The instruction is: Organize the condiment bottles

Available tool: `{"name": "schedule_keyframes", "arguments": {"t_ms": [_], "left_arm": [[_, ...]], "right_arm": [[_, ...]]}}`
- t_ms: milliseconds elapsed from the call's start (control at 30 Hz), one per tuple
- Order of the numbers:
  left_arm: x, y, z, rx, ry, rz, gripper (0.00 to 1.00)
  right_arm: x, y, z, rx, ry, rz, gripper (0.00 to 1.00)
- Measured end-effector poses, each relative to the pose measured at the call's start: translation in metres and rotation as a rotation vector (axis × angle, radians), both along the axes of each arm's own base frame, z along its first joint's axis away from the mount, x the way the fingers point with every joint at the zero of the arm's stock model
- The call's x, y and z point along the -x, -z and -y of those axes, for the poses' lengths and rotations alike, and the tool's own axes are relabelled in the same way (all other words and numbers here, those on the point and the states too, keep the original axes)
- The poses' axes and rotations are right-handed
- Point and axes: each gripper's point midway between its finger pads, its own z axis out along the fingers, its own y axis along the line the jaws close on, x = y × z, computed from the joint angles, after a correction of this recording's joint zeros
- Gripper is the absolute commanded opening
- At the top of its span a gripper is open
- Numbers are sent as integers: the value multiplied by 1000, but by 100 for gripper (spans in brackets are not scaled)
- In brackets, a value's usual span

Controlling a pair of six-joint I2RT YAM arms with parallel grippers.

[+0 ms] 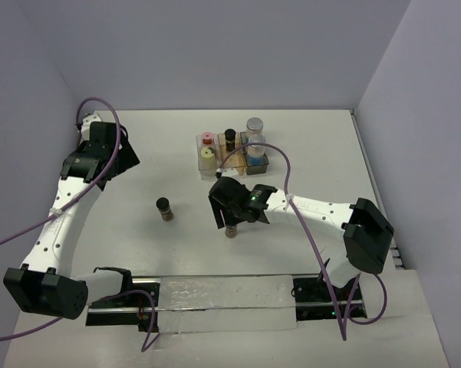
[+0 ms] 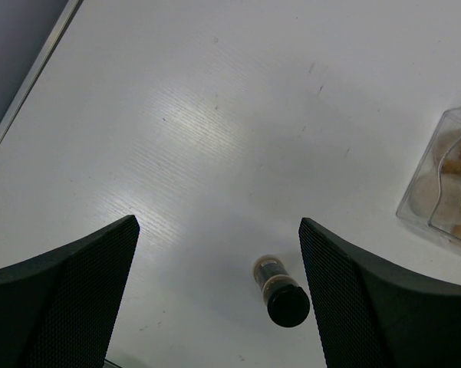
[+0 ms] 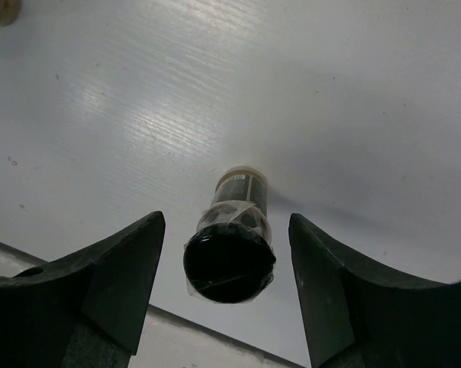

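Observation:
A dark black-capped jar [image 1: 232,229] stands upright on the table, also in the right wrist view [image 3: 230,241]. My right gripper [image 1: 232,208] is open just above it, fingers [image 3: 123,268] either side of the cap without touching. A second dark black-capped jar [image 1: 164,208] stands alone left of it, and shows between my open left gripper's [image 2: 217,230] fingers far below [image 2: 280,290]. My left gripper [image 1: 111,157] is empty, raised at the far left. In the tray [image 1: 199,165] stand a pink-capped bottle [image 1: 206,138], a cream-capped bottle [image 1: 207,153], a dark jar [image 1: 229,138] and two clear blue-labelled bottles [image 1: 254,126] [image 1: 255,152].
The clear tray corner shows at the right edge of the left wrist view [image 2: 437,192]. A metal rail with plastic sheet [image 1: 222,295] runs along the near table edge. Walls enclose the table at back and sides.

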Motion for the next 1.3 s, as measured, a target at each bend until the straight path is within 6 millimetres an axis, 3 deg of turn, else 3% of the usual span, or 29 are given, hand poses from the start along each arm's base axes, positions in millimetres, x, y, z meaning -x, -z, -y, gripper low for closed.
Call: {"name": "schedule_keyframes", "arguments": {"t_ms": [233,433,700,933,1133,1300], "left_arm": [[1,-1,1,8,4,7,93],[2,-3,1,9,4,13,93],[2,-2,1,9,5,11,93],[4,2,1,7,5,0,93],[4,4,1,7,4,-4,93],[5,1,0,9,3,6,93]], "right_arm": [[4,2,1,3,14,-1,62],[5,2,2,2,28,-4,60],[9,2,2,10,40,3,24],[8,-3,11,40,55,25,23],[-20,-44,5,20,66,102,23],[-79,-104,0,-62,124,219,23]]}}
